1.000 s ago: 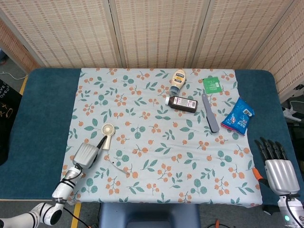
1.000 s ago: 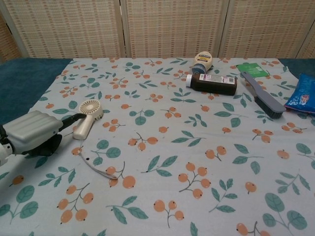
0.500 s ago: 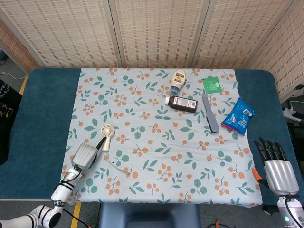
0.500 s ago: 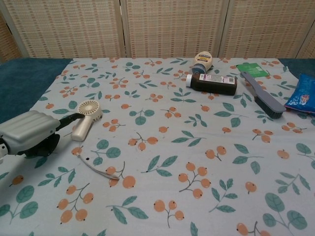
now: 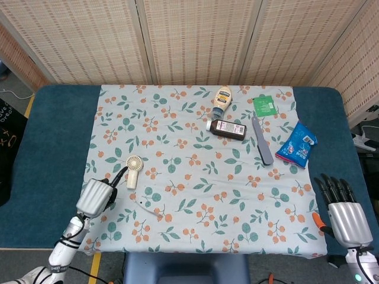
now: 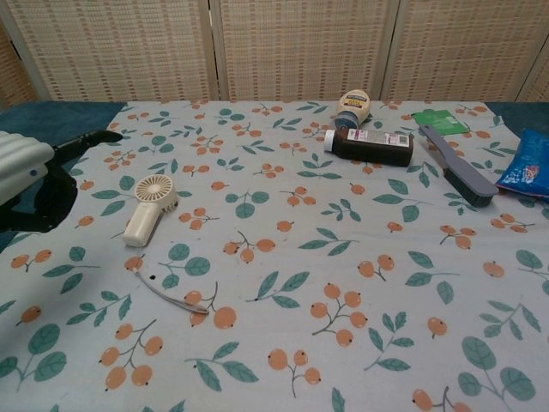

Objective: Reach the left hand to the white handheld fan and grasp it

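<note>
fan: we see the white handheld fan (image 5: 134, 170) flat on the floral cloth (image 5: 195, 148), ungrasped
left hand (image 5: 95, 196): near the fan, holds nothing; finger spread we can't tell
right hand (image 5: 343, 210): fingers apart, empty
containers: brown bottle (image 5: 228, 129) and mayo bottle (image 5: 222, 98) lying down, contents not visible

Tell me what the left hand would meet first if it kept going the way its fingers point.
Likely the white handheld fan. In the head view the left hand has dark fingertips aimed at the fan's round head, just short of it. Its height above the floral tablecloth is unclear.
</note>
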Motion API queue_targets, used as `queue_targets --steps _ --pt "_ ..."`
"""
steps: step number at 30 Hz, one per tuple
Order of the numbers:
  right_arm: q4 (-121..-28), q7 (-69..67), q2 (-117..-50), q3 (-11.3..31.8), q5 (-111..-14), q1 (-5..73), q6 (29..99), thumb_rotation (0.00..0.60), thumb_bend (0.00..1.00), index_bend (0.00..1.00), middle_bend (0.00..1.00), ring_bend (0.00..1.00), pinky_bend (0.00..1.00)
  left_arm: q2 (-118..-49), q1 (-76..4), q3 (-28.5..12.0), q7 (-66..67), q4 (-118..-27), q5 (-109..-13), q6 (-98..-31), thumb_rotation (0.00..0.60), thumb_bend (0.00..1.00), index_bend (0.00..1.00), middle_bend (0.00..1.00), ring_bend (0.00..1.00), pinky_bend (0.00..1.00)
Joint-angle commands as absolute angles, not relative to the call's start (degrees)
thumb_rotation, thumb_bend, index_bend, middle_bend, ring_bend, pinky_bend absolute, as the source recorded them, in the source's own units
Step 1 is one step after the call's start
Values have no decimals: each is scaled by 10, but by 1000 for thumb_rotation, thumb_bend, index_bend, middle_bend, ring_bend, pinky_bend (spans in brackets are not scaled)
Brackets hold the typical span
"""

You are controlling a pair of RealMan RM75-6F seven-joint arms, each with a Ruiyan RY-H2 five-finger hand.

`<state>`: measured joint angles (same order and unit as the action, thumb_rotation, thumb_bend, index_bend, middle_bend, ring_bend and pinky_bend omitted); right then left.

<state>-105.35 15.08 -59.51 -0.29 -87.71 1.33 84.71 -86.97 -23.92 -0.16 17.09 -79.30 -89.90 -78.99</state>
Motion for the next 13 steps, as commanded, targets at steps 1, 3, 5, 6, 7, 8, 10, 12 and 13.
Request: queue_targets --steps 1,3,5,6,7,8,10,12,13 --pt "-1056 148 -591 -5 -883 10 852 600 215 0 0 0 0 -760 -169 59 159 -922 -885 -818 600 468 0 132 111 373" --pt "-1060 147 -587 -7 -887 7 857 600 215 0 0 0 0 -715 -128 88 114 -958 -890 -857 600 426 0 3 0 175" --pt "-1064 149 -584 -10 -890 4 860 600 214 0 0 0 0 -695 -100 99 89 -959 -892 -889 600 396 0 0 0 105" --pt "-1066 150 -584 -11 -895 3 862 600 214 0 0 0 0 -677 -96 105 85 -965 -899 -891 600 383 0 0 0 92" --pt "-1067 151 -584 -12 -898 2 864 600 215 0 0 0 0 -668 -92 104 75 -971 -901 -899 600 370 0 0 0 79" --pt "-1069 153 -584 -14 -902 1 865 600 215 0 0 0 0 -663 -88 100 70 -971 -903 -908 599 362 0 0 0 73" --pt "-1072 156 -585 -16 -911 -2 871 600 215 0 0 0 0 -654 -79 93 68 -965 -902 -920 598 360 0 0 0 70" --pt "-1072 161 -587 -18 -916 -3 871 600 215 0 0 0 0 -647 -73 92 64 -964 -901 -921 598 360 0 0 0 65" --pt "-1071 163 -589 -19 -916 -3 869 600 215 0 0 0 0 -644 -72 91 63 -966 -902 -920 596 360 0 0 0 64"
